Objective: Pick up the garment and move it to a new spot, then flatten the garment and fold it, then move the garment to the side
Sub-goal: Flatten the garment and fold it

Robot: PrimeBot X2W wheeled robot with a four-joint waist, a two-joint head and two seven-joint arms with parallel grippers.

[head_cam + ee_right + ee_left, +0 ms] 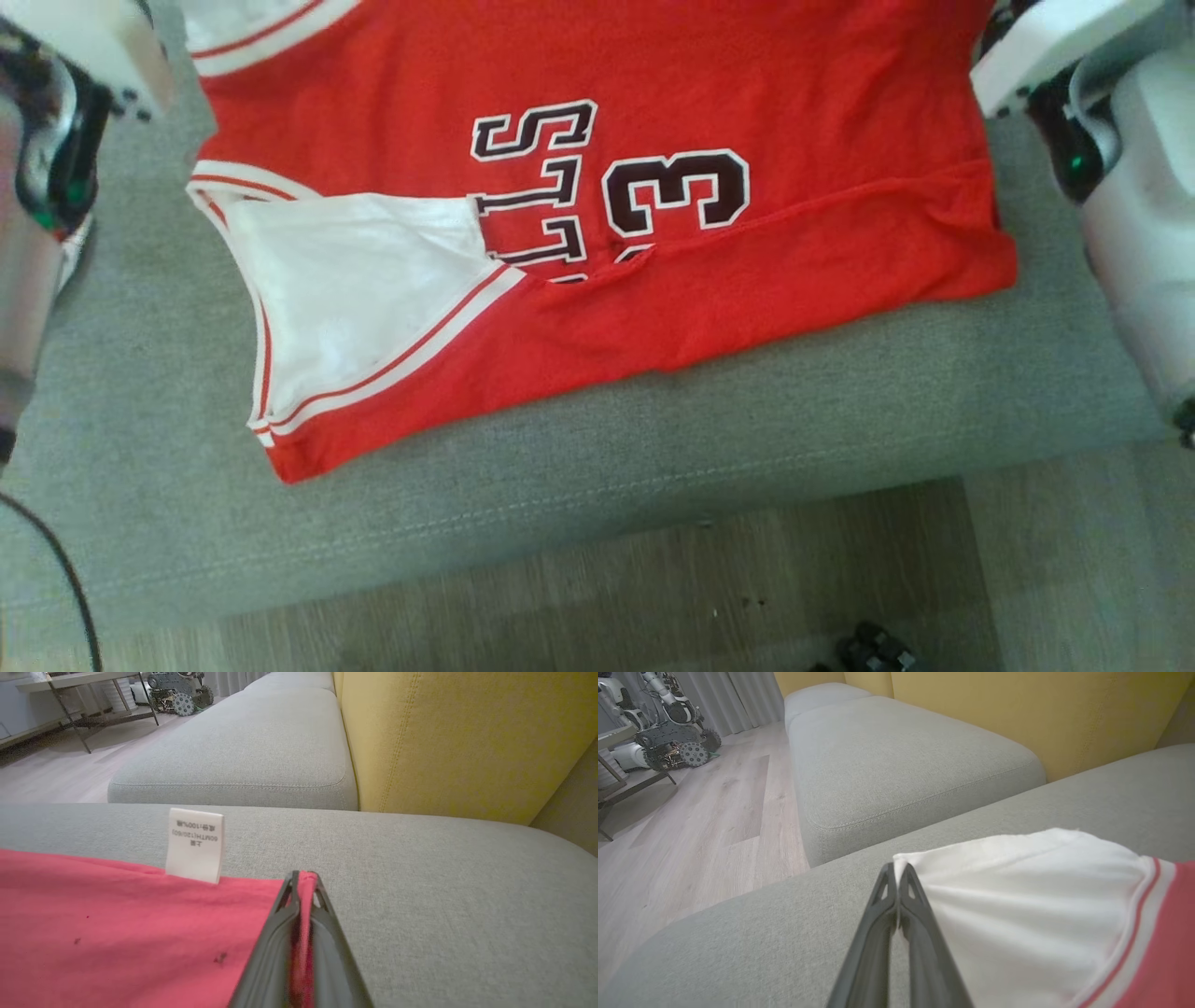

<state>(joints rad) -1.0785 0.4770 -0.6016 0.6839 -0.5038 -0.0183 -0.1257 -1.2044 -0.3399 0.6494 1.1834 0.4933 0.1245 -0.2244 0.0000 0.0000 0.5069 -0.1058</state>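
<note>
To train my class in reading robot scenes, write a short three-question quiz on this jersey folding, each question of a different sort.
1. True or false: the right hand is shut on the jersey's red edge.
2. What colour cloth does the left hand pinch? A white, B red, C grey.
3. Fill in: the jersey lies on a grey ____.
Key: 1 true; 2 A; 3 sofa.

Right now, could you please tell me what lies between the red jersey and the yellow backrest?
Bare grey cushion separates jersey from backrest, per right wrist view.
</note>
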